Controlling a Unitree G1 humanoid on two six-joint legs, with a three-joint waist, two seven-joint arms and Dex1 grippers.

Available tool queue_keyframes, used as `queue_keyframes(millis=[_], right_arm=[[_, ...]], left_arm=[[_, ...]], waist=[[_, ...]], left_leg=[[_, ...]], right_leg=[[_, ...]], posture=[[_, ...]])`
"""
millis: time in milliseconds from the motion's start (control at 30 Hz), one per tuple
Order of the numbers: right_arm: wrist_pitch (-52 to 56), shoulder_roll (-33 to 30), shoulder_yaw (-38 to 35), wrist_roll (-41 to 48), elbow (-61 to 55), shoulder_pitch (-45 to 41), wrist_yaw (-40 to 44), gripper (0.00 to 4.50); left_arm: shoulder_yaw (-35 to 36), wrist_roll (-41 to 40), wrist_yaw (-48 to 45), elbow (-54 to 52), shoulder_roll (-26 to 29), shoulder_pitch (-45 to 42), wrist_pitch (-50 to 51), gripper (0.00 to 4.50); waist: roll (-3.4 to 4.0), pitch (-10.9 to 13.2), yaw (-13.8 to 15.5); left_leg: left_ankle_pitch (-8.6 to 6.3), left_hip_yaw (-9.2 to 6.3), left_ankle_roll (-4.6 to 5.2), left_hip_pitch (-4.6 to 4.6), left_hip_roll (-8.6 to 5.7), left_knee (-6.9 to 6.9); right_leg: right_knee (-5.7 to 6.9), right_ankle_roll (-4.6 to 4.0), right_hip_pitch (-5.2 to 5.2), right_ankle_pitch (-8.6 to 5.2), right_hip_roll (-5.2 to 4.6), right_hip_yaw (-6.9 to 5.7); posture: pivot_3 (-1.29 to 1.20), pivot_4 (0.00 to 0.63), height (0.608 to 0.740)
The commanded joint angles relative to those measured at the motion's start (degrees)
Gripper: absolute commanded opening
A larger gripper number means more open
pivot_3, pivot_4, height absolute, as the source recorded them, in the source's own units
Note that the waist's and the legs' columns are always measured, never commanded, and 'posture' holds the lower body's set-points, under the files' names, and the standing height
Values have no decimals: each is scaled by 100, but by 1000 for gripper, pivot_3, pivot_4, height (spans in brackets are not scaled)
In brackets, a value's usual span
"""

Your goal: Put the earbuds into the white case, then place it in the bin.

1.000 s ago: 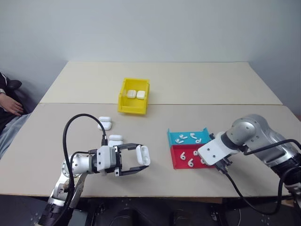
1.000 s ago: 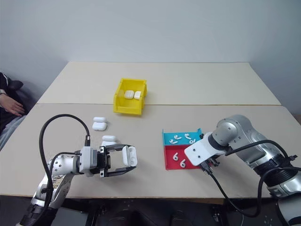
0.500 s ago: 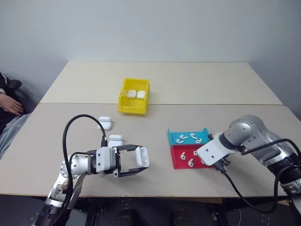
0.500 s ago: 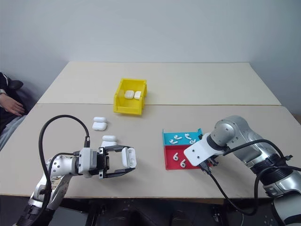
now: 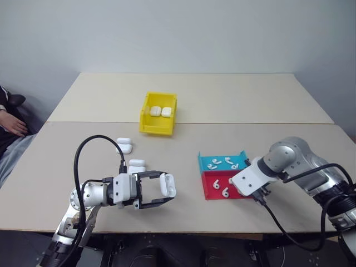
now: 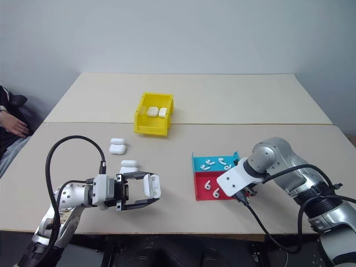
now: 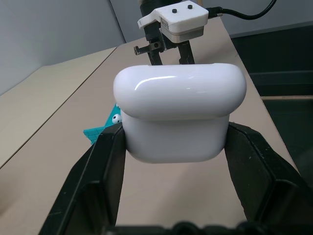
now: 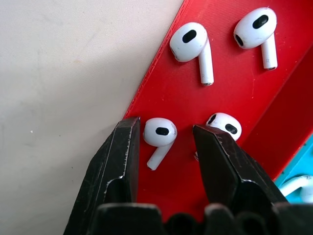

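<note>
My left gripper (image 5: pixel 166 189) is held level above the table's front left and is shut on the white case (image 7: pixel 179 117), whose lid is open. My right gripper (image 8: pixel 165 128) points down into the red tray (image 5: pixel 214 179) and is open. One of the earbuds (image 8: pixel 157 136) lies between its fingers, with a gap on each side. Several more earbuds (image 8: pixel 191 46) lie on the red tray, and others lie in the teal tray (image 5: pixel 207 162) behind it. The yellow bin (image 5: pixel 156 127) stands further back at mid table with two white cases (image 5: pixel 161 111) inside.
Two spare white cases (image 5: pixel 124 145) (image 5: pixel 137 165) lie on the table just beyond my left gripper. A person's hand (image 5: pixel 14 127) rests at the far left edge. A seam runs across the table under the bin.
</note>
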Motion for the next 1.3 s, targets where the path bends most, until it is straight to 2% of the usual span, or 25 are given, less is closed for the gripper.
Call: queue_keyframes(millis=[33,300,433,900,1033,1300], right_arm=[[-104,-12,-40,34,-54,-125,142,2092],[-188,-40,-14,4,6,-113,166,2092],[-257,-51,1,-79,41,-101,119,1223],[-257,-64,-29,-105,56,-78,144,1223],[-240,-69,-45,-84,32,-57,139,608],[262,-173,-409,443,-482,75,172,608]], left_arm=[[-12,-32,54,-190,48,-14,-70,2755],[-57,32,68,-137,51,-36,-120,2755],[-83,46,45,-131,92,-49,-81,2755],[-140,53,87,-73,136,-111,-120,2755],[-154,49,82,-61,143,-136,-94,2755],[-171,-14,58,-50,118,-225,-78,2755]], waist=[[0,0,0],[0,0,0],[0,0,0],[0,0,0],[1,0,0],[0,0,4]], left_leg=[[0,0,0,0,0,0],[0,0,0,0,0,-1],[0,0,0,0,0,-1],[0,0,0,0,1,-1],[0,0,0,0,0,-1],[0,0,0,-1,0,-1]], right_leg=[[0,0,0,0,0,0],[-1,0,0,0,0,0],[0,0,0,0,0,0],[-1,0,0,0,0,0],[-1,0,1,0,0,-1],[-1,0,-1,0,0,-1]], posture=[[0,150,740],[0,150,740],[0,150,740],[0,150,740],[0,150,740],[0,150,740]])
